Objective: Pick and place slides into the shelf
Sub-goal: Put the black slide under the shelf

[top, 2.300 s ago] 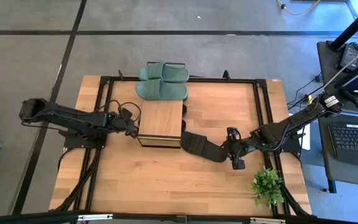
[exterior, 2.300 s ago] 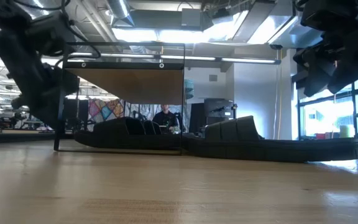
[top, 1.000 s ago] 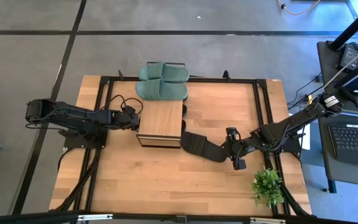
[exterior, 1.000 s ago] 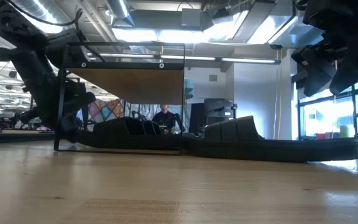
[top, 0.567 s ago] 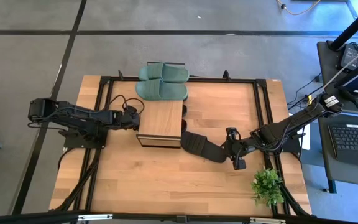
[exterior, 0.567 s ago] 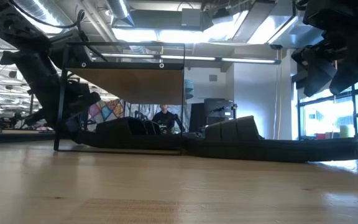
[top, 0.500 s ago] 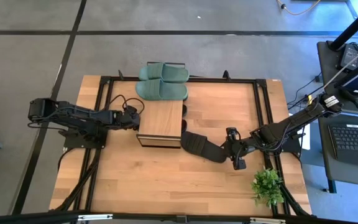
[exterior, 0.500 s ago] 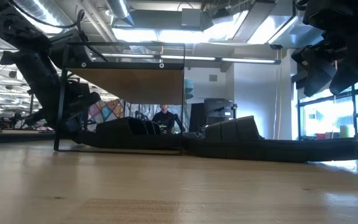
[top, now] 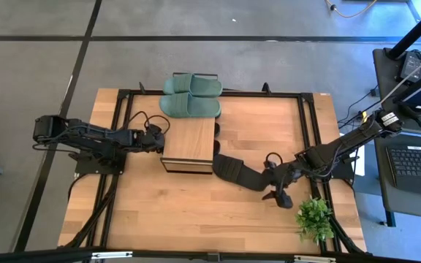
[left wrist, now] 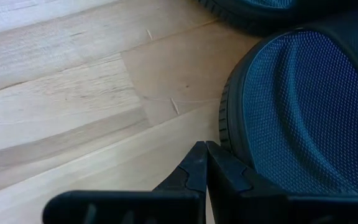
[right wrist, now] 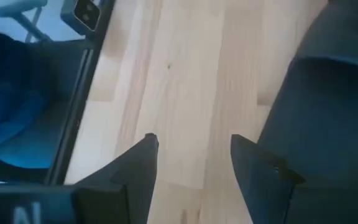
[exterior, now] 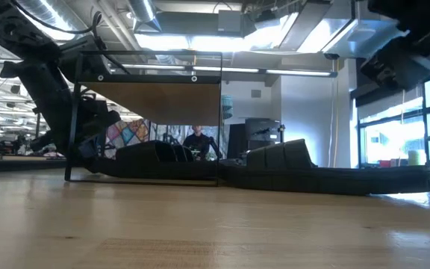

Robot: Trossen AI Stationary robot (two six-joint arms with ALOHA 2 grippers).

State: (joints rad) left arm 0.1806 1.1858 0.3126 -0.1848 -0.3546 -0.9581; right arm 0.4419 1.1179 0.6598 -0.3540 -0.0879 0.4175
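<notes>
One camera looks straight down on the whole worktop (top: pixel 196 212) and shelf (top: pixel 189 143). Another sits at worktop height, looking level beneath that shelf (exterior: pixel 155 97) into the room. Each wrist camera rides close above the wood; the left faces a black slide (left wrist: pixel 303 106), the right another (right wrist: pixel 328 118).

Wooden table (top: pixel 196 204): shelf (top: pixel 189 142), slides (top: pixel 236 172), plant (top: pixel 314 217).
</notes>
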